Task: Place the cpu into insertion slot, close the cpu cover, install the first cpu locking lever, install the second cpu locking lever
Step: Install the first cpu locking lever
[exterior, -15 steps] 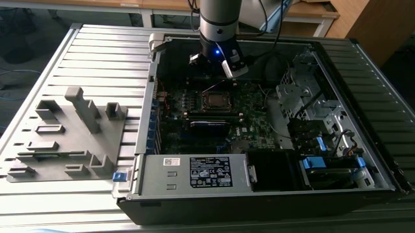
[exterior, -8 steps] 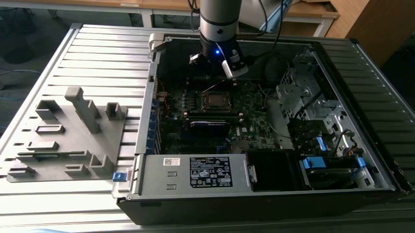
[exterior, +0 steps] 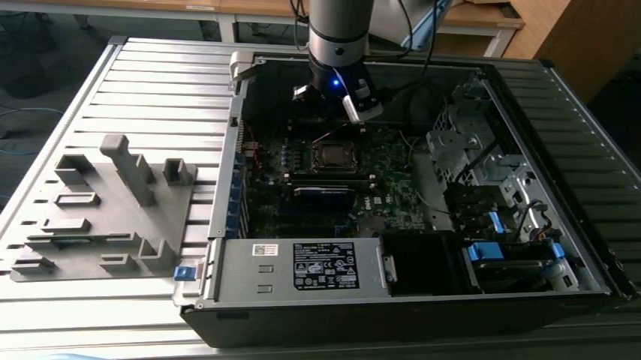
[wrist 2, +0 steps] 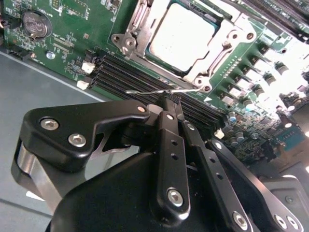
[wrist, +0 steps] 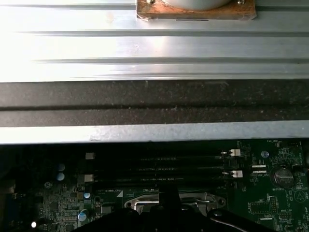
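I see ribbed metal tabletop (wrist: pixel 154 48), the case's dark wall (wrist: pixel 154 108), then green motherboard (wrist: pixel 270 200) with black memory slots (wrist: pixel 159 169), a coin battery (wrist: pixel 283 177) and a silver edge of the cpu cover (wrist: pixel 145 206).

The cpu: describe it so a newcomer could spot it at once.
Start at the open computer case, then its green motherboard. Near its middle, the cpu is the flat square with a dull grey top, framed by the shiny cpu cover, unlike the long black memory slots nearby.
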`<state>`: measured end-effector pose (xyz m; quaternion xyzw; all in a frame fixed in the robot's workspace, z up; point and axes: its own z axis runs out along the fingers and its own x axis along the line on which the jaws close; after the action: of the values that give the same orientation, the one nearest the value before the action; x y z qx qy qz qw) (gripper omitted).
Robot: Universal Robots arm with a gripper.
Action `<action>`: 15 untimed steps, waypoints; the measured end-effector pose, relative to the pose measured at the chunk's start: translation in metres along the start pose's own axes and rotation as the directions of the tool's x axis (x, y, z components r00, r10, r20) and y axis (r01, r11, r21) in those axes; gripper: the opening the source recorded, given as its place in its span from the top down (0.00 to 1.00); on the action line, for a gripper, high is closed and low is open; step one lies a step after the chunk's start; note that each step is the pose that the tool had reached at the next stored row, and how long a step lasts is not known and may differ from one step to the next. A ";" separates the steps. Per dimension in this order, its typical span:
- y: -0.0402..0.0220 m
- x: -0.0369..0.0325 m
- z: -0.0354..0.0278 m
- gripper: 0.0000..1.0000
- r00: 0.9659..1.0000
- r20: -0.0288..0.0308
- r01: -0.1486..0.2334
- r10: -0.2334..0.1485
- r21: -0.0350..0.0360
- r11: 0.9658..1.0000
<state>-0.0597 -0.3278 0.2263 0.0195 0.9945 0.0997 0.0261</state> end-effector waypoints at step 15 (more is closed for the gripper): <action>0.0020 -0.0020 0.0027 0.89 1.000 0.000 0.000 0.000 0.000 1.000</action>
<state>-0.0575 -0.3254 0.2242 0.0195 0.9945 0.0997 0.0261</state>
